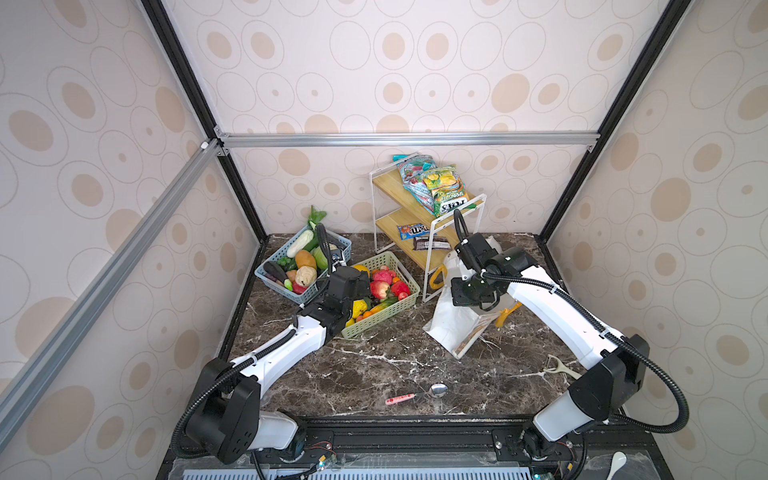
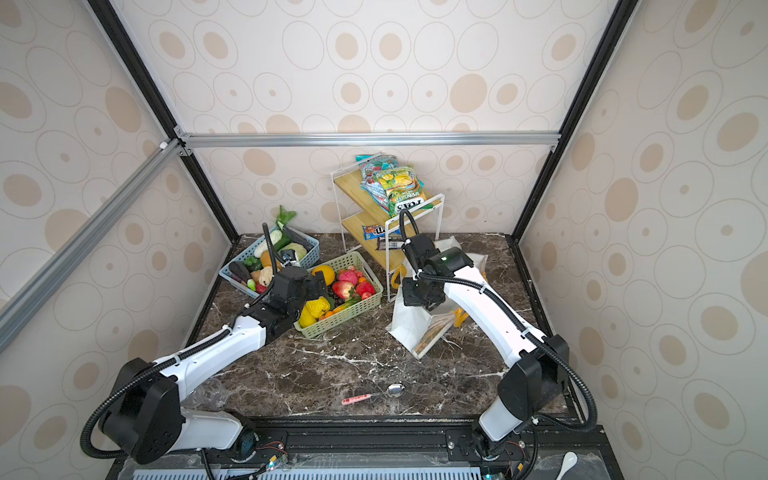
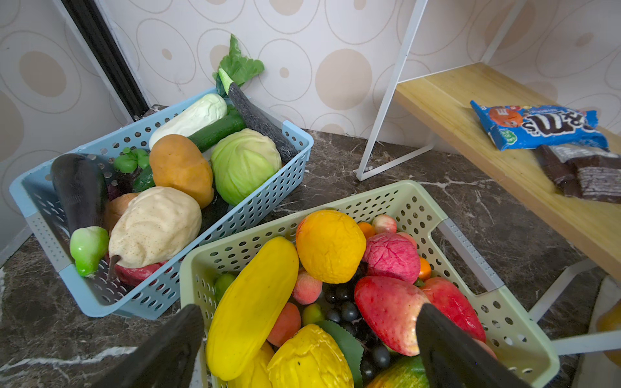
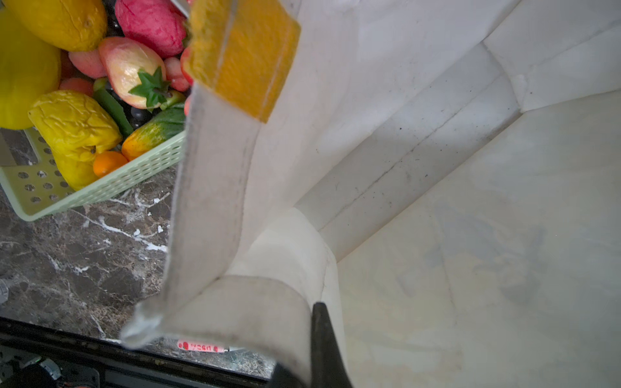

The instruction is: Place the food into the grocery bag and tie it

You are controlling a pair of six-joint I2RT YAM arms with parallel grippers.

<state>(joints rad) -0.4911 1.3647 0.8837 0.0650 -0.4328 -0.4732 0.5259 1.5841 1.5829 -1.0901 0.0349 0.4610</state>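
Left gripper [image 3: 309, 310], jaws spread wide and empty, hangs over food [image 3: 331, 245] heaped in the green basket [image 3: 369, 196]; more fills the blue basket [image 3: 295, 141]. Right gripper [image 4: 304, 339] has its jaws clamped on the rim of the bag [image 1: 451, 328], half hidden under that arm on the tabletop [image 1: 374, 365]. A packet [image 3: 537, 126] on the shelf [image 3: 453, 100] reads M&M's.

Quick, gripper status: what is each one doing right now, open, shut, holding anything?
Left gripper: open, holding nothing, over the green basket.
Right gripper: shut on the rim of the grocery bag.

Fingers [image 4: 325, 346] pinch the grocery bag [image 4: 437, 201] rim beside the green basket [image 4: 100, 191].
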